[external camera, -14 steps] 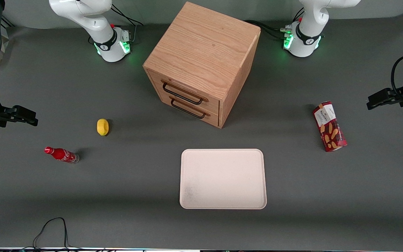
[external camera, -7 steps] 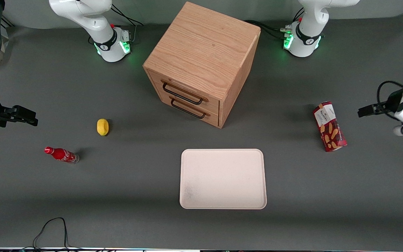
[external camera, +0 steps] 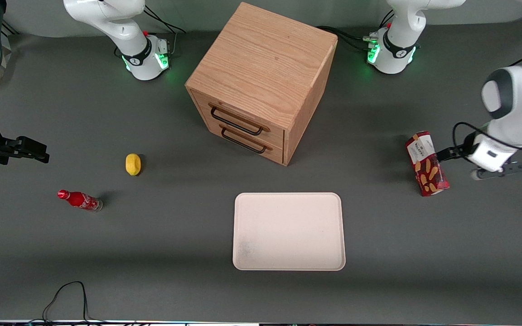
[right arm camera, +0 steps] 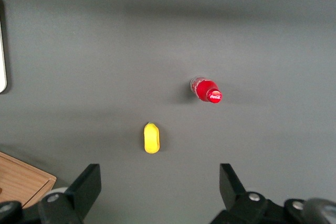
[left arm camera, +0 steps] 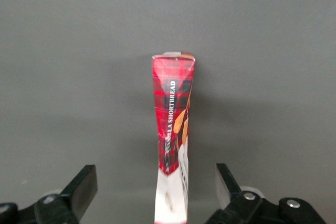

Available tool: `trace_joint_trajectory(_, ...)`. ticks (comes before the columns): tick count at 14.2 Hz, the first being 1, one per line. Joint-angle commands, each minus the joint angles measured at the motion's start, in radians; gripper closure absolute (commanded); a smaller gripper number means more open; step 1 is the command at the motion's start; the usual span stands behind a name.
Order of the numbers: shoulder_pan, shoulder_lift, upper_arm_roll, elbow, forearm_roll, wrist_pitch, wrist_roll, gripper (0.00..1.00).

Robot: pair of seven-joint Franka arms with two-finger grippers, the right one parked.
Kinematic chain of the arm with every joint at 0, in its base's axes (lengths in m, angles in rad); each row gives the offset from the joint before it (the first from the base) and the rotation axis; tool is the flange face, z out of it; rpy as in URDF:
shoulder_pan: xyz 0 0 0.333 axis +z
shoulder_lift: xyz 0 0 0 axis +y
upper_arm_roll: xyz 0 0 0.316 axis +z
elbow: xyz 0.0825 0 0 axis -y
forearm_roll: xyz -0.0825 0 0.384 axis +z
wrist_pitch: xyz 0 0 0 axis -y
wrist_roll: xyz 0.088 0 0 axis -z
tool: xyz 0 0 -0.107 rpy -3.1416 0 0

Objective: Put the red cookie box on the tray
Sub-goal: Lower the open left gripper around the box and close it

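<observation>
The approach step was judged to be in hand; nothing had been grasped. The long, narrow dark-red cardboard cookie box (external camera: 426,163) with tan biscuit pictures stood on its long narrow edge on the grey table (external camera: 152,253) toward the working arm's end, well apart from the large cream-white rectangular tray (external camera: 289,231) with rounded corners, which held nothing. The left arm's black two-finger gripper (external camera: 452,152) was recorded just beside the box's white-label end; whether it touched could not be told from the front view. In the wrist view the gripper (left arm camera: 156,184) stood wide apart, one finger (left arm camera: 83,186) on each side of the box (left arm camera: 174,124), with clear gaps to both. The next move was judged to call for a descent with the box centred between the fingers, then closure across its narrow width.

Compared with the front view a second ago, the gripper was found displaced from the table's edge inward to the box; the wrist was turned; box and tray were unmoved.
</observation>
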Motion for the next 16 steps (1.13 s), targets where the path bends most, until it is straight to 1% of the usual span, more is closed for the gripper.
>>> trace_joint_trajectory(1,-0.012,0.033,0.000,-0.083,-0.004,0.127,-0.020,0.00)
trace_joint_trajectory(2,-0.017,0.036,0.001,-0.117,-0.005,0.176,-0.020,0.05)
trace_joint_trajectory(3,-0.022,0.053,0.001,-0.133,-0.007,0.210,-0.020,0.18)
trace_joint_trajectory(4,-0.026,0.073,0.001,-0.130,-0.005,0.213,-0.020,0.36)
trace_joint_trajectory(5,-0.040,0.086,0.001,-0.122,-0.007,0.208,-0.020,0.71)
trace_joint_trajectory(6,-0.046,0.096,0.001,-0.113,-0.007,0.198,-0.026,1.00)
trace_joint_trajectory(9,-0.049,0.096,0.001,-0.102,-0.005,0.192,-0.031,1.00)
trace_joint_trajectory(11,-0.062,0.090,0.000,-0.055,0.002,0.152,-0.020,1.00)
trace_joint_trajectory(14,-0.071,0.087,0.000,0.150,0.008,-0.130,-0.010,1.00)
trace_joint_trajectory(16,-0.092,0.080,-0.002,0.294,0.008,-0.268,-0.010,1.00)
